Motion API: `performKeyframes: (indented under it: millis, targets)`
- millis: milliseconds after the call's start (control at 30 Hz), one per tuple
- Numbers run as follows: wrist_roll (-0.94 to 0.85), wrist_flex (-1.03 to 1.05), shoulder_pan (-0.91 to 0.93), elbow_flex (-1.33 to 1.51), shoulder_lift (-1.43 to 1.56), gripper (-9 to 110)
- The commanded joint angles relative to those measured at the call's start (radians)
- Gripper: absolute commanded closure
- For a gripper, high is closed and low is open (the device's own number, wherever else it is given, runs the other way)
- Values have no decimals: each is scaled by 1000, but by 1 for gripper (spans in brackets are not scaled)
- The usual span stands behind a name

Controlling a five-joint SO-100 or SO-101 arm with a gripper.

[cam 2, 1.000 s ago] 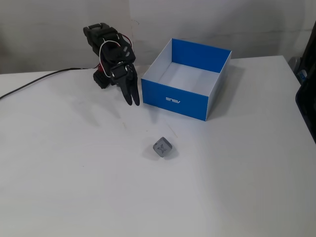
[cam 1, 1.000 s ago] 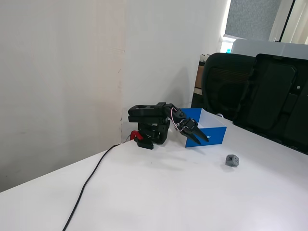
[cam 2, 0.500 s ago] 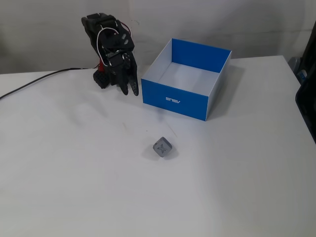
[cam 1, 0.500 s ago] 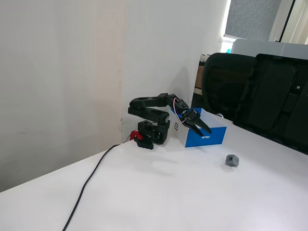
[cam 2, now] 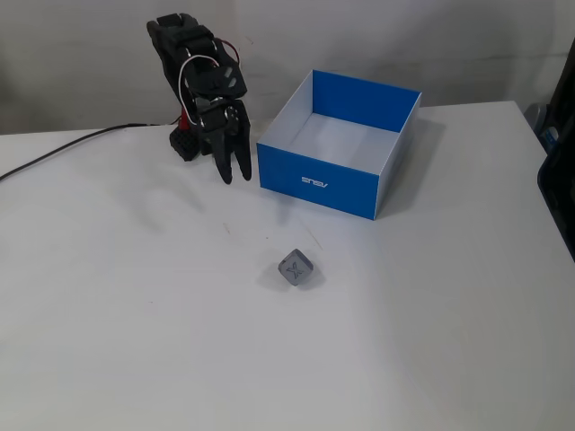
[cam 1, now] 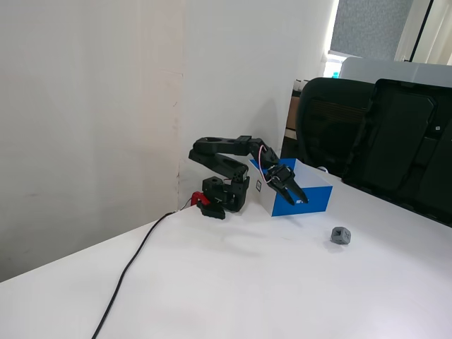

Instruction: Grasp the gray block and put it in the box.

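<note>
The gray block (cam 2: 296, 268) lies alone on the white table, in front of the box; in the other fixed view the gray block (cam 1: 341, 235) sits to the right of the arm. The box (cam 2: 319, 184) has blue front and back walls, white sides and floor, and holds nothing visible. In the other fixed view the box (cam 1: 311, 200) stands partly behind the gripper. My gripper (cam 2: 235, 177) hangs tips-down beside the box's left front corner, well short of the block. Its fingers stand slightly apart with nothing between them. Side on, the gripper (cam 1: 296, 197) hovers above the table.
A black cable (cam 2: 54, 153) runs from the arm base (cam 2: 184, 144) off the left edge. Black chairs (cam 1: 374, 134) stand behind the table's far side. A white wall is right behind the arm.
The arm has unfolded from its low rest pose. The gripper rose and swung outward, staying by the box's corner. Block and box have not moved.
</note>
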Motion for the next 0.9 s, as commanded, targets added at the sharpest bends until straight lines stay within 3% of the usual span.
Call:
performKeyframes:
  millis: [0,533,867]
  targets:
    - [9,-12,-29,-143,-77,70]
    - [-3,-95,-115,-313,-453,67]
    - [8,-163,-23,-368,-603,64]
